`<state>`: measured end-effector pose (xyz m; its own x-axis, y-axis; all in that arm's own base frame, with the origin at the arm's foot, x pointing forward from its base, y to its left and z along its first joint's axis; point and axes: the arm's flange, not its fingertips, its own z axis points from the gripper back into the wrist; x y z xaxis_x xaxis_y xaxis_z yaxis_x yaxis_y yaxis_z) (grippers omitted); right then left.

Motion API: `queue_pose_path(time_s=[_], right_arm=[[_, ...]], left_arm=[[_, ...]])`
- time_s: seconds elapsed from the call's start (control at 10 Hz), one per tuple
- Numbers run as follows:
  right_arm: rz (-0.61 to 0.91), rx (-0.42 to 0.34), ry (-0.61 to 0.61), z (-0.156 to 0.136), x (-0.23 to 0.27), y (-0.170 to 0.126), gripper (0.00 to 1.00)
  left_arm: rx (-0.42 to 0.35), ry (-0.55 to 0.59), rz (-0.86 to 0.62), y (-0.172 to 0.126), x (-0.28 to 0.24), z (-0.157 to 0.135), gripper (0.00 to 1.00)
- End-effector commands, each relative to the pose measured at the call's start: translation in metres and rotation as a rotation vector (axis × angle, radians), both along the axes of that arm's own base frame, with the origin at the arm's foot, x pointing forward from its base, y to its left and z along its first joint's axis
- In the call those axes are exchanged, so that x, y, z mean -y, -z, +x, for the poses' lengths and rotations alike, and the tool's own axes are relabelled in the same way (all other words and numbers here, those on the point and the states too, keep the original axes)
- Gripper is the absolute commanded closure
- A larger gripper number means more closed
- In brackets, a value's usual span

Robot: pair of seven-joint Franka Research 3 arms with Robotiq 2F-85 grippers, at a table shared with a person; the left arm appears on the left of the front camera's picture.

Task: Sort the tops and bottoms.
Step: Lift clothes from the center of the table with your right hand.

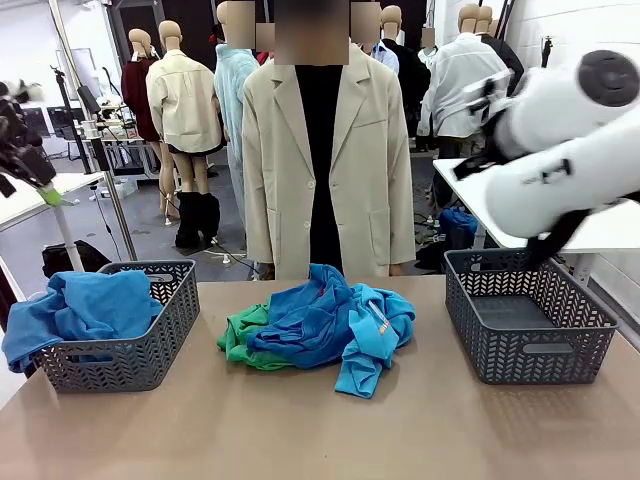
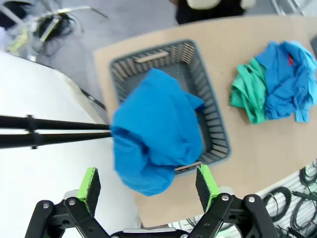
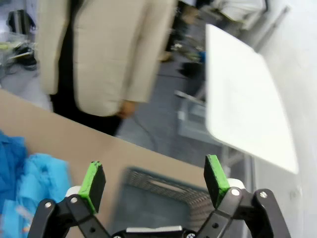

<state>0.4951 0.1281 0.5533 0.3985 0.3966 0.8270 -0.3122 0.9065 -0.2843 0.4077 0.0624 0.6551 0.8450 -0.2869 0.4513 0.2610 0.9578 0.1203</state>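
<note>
High up, the left gripper (image 2: 147, 173) and the right gripper (image 3: 154, 171) are wide open, holding nothing. One blue top (image 1: 85, 305) spills over the left basket (image 1: 150, 350). Mid-table, more tops (image 1: 320, 315) lie heaped, green bottoms (image 1: 240, 340) poking out. A person (image 1: 320, 150) stands behind.

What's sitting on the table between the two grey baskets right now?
In the front view, a heap of blue tops lying over green bottoms; bare table on either side.

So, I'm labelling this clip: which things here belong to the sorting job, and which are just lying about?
Job: blue top in the left basket; piled blue tops; green bottoms partly under them; right basket.
Just about: white side table; floor cables.
</note>
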Motion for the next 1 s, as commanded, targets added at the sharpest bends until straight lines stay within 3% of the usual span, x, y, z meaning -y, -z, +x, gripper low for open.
queue_pose_path(time_s=[0.0,0.2,0.3,0.6,0.8,0.9], right_arm=[[0.111,-0.092,-0.198,0.007,0.013,-0.017,0.0],[0.141,-0.167,-0.235,0.021,-0.031,0.0,0.0],[0.106,-0.267,-0.216,0.027,-0.041,0.013,0.0],[-0.096,-0.46,-0.277,0.022,-0.06,0.042,0.0],[-0.147,-0.63,-0.391,0.01,-0.065,0.063,0.0],[-0.161,-0.667,-0.415,0.004,-0.066,0.075,0.0]], left_arm=[[0.082,-0.067,0.067,0.002,-0.009,-0.028,0.0],[0.158,-0.16,0.116,-0.003,-0.032,-0.051,0.0],[0.178,-0.188,0.136,-0.005,-0.039,-0.059,0.0],[0.153,-0.128,0.1,-0.017,-0.038,-0.052,0.0],[0.153,-0.128,0.1,-0.017,-0.038,-0.052,0.0],[0.153,-0.128,0.1,-0.017,-0.038,-0.052,0.0]])
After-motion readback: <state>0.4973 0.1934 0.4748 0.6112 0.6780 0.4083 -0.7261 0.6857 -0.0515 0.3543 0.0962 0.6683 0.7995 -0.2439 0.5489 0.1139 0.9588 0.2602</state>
